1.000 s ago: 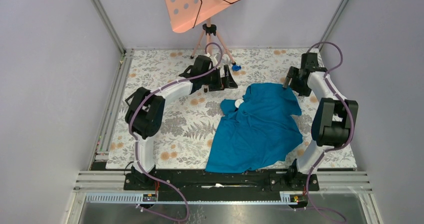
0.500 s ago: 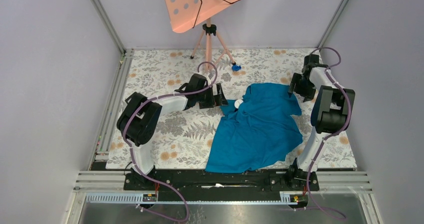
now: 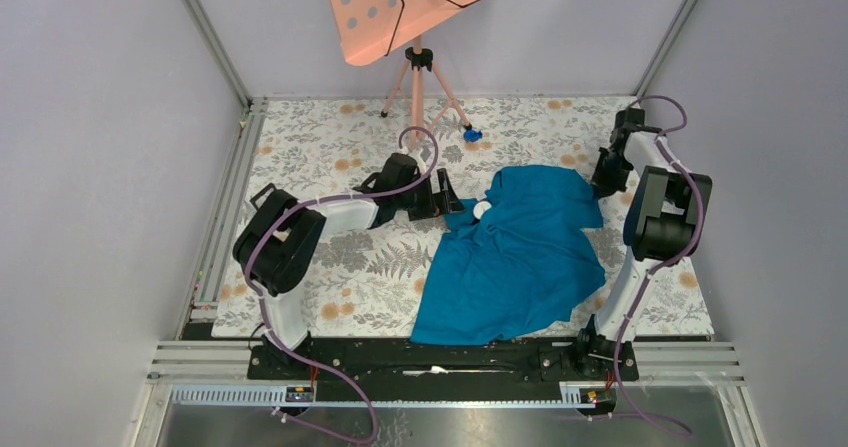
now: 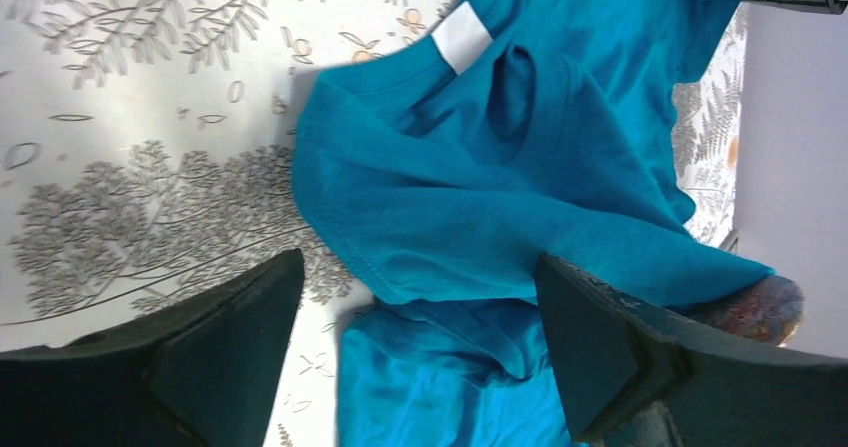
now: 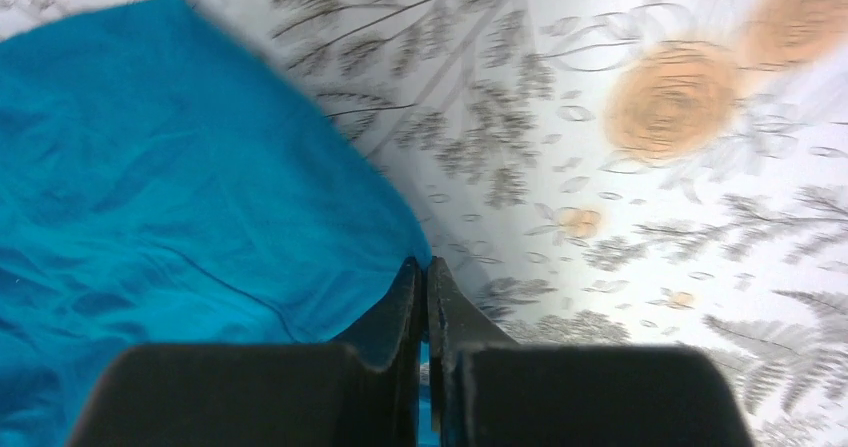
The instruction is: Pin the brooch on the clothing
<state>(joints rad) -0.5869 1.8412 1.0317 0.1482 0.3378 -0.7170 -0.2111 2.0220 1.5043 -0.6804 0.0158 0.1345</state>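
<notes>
A soft, rumpled teal T-shirt (image 3: 515, 257) sprawled from the floral counter's (image 3: 330, 157) near edge toward its middle, right of centre. The left jaws, spread wide, straddled its folded left hem, seemingly ready to grip. A small, pale, round brooch (image 3: 481, 208) lay by the collar. Toward the far right corner, the right jaws were pressed together at the sleeve edge, perhaps anchoring the cloth.

The white-and-black left arm (image 3: 335, 207) stretches low toward the table's middle, the left black two-finger gripper (image 4: 418, 297) spread wide. The white-and-black right arm (image 3: 662, 217) folds by the right edge, the right black two-finger gripper (image 5: 425, 272) pinched closed.
</notes>
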